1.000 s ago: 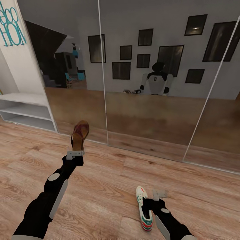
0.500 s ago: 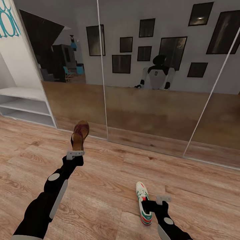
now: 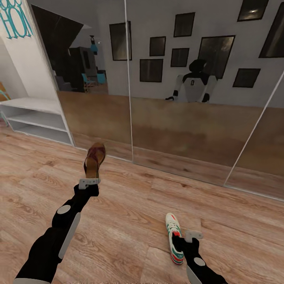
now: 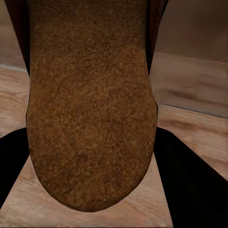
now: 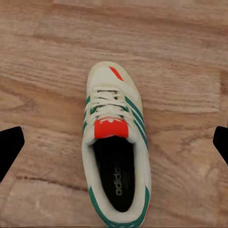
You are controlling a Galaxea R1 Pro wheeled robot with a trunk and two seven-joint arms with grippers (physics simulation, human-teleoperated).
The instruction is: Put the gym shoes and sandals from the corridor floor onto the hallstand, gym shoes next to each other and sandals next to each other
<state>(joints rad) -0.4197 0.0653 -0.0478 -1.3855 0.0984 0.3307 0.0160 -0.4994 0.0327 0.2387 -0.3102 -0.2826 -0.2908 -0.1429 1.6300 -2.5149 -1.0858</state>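
My left gripper [image 3: 90, 182] is shut on the heel end of a brown sandal [image 3: 95, 159] and holds it above the corridor floor [image 3: 130, 205], toe pointing away. The left wrist view shows its rough brown footbed [image 4: 90, 109] between the black fingers [image 4: 190, 185]. One white gym shoe [image 3: 174, 238] with green stripes and a red tongue lies on the floor at the lower right. My right gripper [image 3: 180, 240] hovers just over it, open. In the right wrist view the gym shoe [image 5: 115, 147] lies between the spread fingertips [image 5: 9, 148], untouched.
A pale low unit [image 3: 35, 116] with a bench top and two open shelves stands at the far left; I cannot tell whether it is the hallstand. Mirrored sliding doors [image 3: 177, 98] run along the wall ahead and reflect the robot. Bare wood planks lie all around.
The camera has swung, so the whole scene has shifted right. My right gripper has drawn back and down beside the gym shoe. The left arm keeps the sandal in the same hold.
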